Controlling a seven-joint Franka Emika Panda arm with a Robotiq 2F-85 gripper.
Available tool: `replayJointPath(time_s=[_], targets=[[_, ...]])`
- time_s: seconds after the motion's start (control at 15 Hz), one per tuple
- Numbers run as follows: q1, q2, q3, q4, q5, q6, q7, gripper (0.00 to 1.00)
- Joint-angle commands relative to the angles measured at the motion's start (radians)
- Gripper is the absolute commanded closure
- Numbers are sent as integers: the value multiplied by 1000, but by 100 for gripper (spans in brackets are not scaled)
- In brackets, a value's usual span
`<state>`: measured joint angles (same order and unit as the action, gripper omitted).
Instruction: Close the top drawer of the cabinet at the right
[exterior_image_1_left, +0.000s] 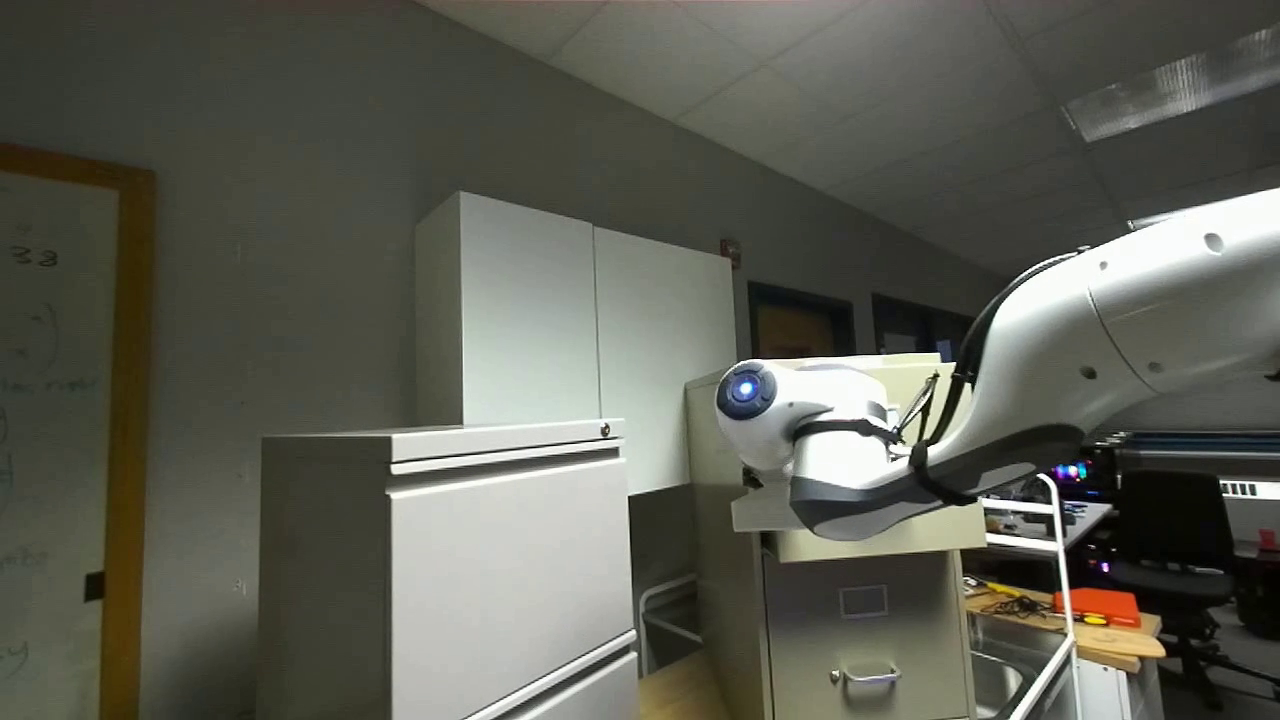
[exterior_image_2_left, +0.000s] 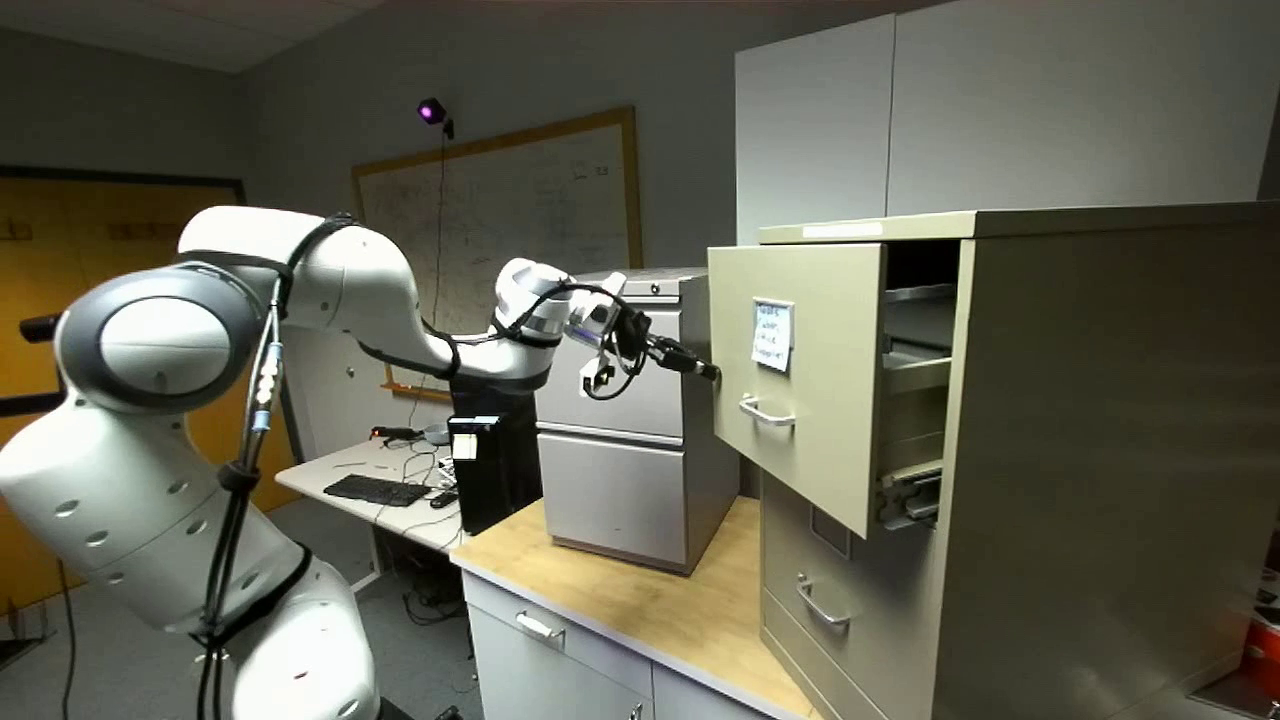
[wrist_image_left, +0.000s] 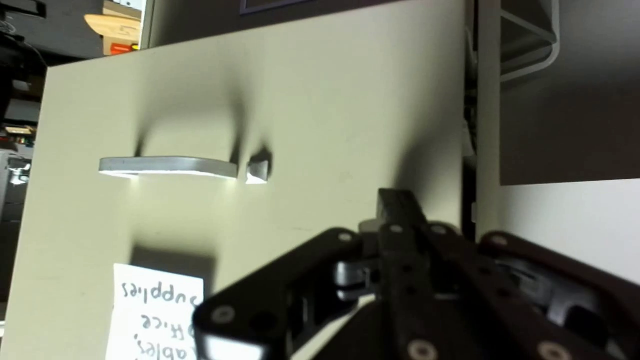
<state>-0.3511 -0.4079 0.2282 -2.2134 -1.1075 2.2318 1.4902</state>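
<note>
The top drawer is seen partly out of the cabinet. The end effector, closed and empty, is held by the drawer front's side edge, contact unclear; pushing is judged in hand, steady inward pressure being called for.

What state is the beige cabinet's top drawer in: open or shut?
Open: the top drawer juts from the cabinet, exposing its slide rail.
</note>
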Motion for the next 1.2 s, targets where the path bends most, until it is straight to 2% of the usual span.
replayJointPath(time_s=[0.0, 0.4, 0.47, 1.13], targets=[[96, 206, -90, 208, -76, -24, 18, 100], [199, 339, -176, 355, -68, -104, -15, 100], [163, 364, -144, 381, -57, -112, -20, 100], [189, 547, -137, 607, -36, -269, -36, 100]])
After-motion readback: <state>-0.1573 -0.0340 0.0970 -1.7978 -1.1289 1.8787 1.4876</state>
